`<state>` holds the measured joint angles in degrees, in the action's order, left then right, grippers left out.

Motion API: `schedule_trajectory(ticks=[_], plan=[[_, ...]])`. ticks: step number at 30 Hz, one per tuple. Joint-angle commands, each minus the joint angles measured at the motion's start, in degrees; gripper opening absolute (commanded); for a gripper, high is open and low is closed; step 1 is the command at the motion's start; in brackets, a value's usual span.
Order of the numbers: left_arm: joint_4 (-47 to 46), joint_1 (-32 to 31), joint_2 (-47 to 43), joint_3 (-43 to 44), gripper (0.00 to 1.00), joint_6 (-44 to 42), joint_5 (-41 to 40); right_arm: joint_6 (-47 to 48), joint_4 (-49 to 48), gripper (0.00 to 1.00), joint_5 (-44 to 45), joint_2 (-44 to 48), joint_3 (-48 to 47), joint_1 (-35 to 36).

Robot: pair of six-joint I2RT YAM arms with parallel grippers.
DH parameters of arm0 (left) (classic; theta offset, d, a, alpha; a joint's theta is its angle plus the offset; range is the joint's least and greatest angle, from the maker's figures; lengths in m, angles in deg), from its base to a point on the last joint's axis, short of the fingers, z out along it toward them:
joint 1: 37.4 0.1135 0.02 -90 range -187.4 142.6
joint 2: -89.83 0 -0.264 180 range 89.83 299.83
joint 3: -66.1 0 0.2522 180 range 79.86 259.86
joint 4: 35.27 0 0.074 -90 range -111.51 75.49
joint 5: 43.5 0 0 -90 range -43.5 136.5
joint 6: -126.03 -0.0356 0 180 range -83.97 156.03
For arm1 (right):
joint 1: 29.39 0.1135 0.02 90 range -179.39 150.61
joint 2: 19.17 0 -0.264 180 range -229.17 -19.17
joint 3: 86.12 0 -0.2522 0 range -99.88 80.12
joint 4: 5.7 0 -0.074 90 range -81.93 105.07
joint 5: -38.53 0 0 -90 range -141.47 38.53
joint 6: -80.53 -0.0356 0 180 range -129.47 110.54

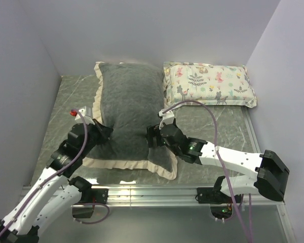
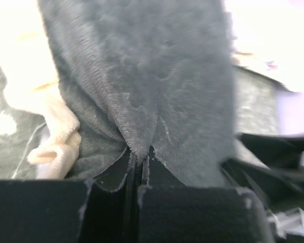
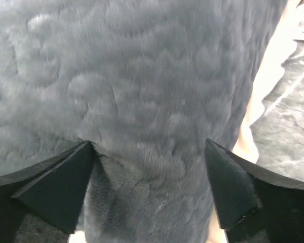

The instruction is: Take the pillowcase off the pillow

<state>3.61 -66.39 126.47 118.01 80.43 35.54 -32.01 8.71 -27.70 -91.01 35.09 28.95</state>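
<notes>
While my left jaws are clamping a fold of the pillowcase (image 1: 129, 114) near its left edge, I am judging the step in hand to be getting purchase on the cover alone, ready for working it off the pillow inside. In the left wrist view those jaws are sitting closed together with a ridge of grey plush (image 2: 142, 101) pinched between them, and the cream ruffle (image 2: 55, 136) is curling just beside the pinch. To do this well, the pinch should be taking only the outer fabric and none of the filling under it; whether it is doing so I cannot tell. The pillowcase is lying on the desk (image 1: 66, 101), left of centre, bulging as if full; the pillow itself is hiding inside. The plush is looking deep and soft, its nap swirling in curls, so I am expecting it to be giving and slipping under a light hold; the ruffle is looking thinner and floppier. Further right, my right jaws are standing wide open, their dark tips (image 3: 55, 187) resting on the plush near the cover's right edge and gripping nothing. They should be closing on a fold of their own before either arm is pulling. Farthest right, the printed pillow (image 1: 207, 83) is sitting just beside the cover's far corner.
</notes>
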Motion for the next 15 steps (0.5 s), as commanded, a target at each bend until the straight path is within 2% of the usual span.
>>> schedule_trajectory(ticks=[1,2,3,4,5,8,11,15], plan=[[0.4,-0.8,-6.0,9.1,0.01,-4.9,5.4,1.2,-0.6,0.88,4.2,1.3,-3.7,-0.2],[0.5,-0.7,-6.6,11.8,0.01,-6.5,5.9,1.4,-0.6,0.83,3.6,1.4,-4.9,-0.1],[0.7,-0.8,-7.2,13.3,0.01,-7.4,6.6,1.7,-0.2,0.72,2.8,1.5,-5.5,-0.1],[0.9,-0.7,-7.2,14.7,0.00,-8.5,8.0,2.2,0.1,0.71,2.5,1.8,-6.8,-0.2],[0.8,-0.8,-6.6,17.5,0.01,-9.1,8.9,2.7,0.1,0.80,1.8,2.1,-7.3,0.2],[-0.6,-0.7,-4.1,22.2,0.00,-9.9,12.5,5.0,-2.6,0.91,0.8,5.5,-6.9,2.2],[-3.1,-0.7,-1.5,25.7,0.00,-9.7,14.4,7.8,-5.5,0.94,0.6,9.6,-6.3,4.3],[-5.7,-0.9,5.6,28.5,0.01,-8.5,14.1,13.0,-9.8,0.99,2.9,15.4,-4.2,11.1]])
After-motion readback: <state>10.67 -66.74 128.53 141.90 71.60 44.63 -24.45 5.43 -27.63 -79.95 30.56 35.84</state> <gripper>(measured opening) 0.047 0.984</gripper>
